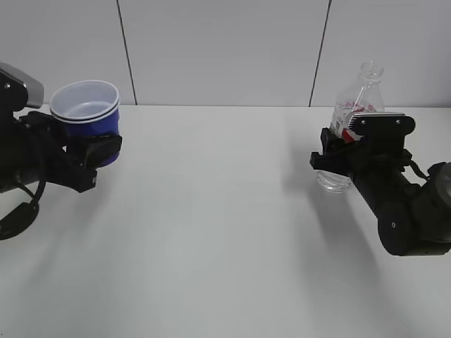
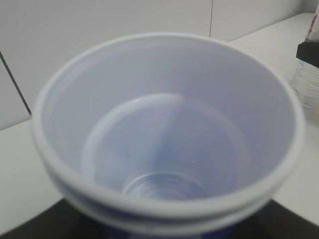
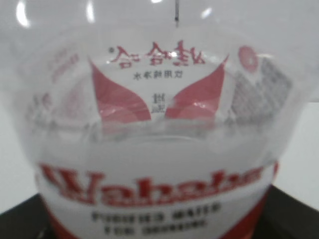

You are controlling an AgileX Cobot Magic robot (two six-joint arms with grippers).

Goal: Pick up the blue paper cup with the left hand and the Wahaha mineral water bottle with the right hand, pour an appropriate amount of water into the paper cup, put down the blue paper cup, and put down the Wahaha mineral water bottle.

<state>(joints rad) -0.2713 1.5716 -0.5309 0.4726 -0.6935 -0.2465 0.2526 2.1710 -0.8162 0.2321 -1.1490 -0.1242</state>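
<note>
The blue paper cup [image 1: 106,128] is upright in my left gripper [image 1: 96,151], which is part open around its lower body and holds it at the far left, above the table. In the left wrist view the cup [image 2: 164,139] fills the frame; its white inside looks empty. The Wahaha mineral water bottle [image 1: 364,95] stands upright at the right, with no cap. My right gripper [image 1: 344,151] is shut around its middle, on the red-and-white label. The bottle [image 3: 154,149] fills the right wrist view. Its base [image 1: 333,184] looks to be at table level. No water can be made out.
The white table [image 1: 211,225] runs between the two arms, with a pale panelled wall [image 1: 225,49] behind it. The bottle also shows at the right edge of the left wrist view [image 2: 308,82]. Nothing else stands on the table.
</note>
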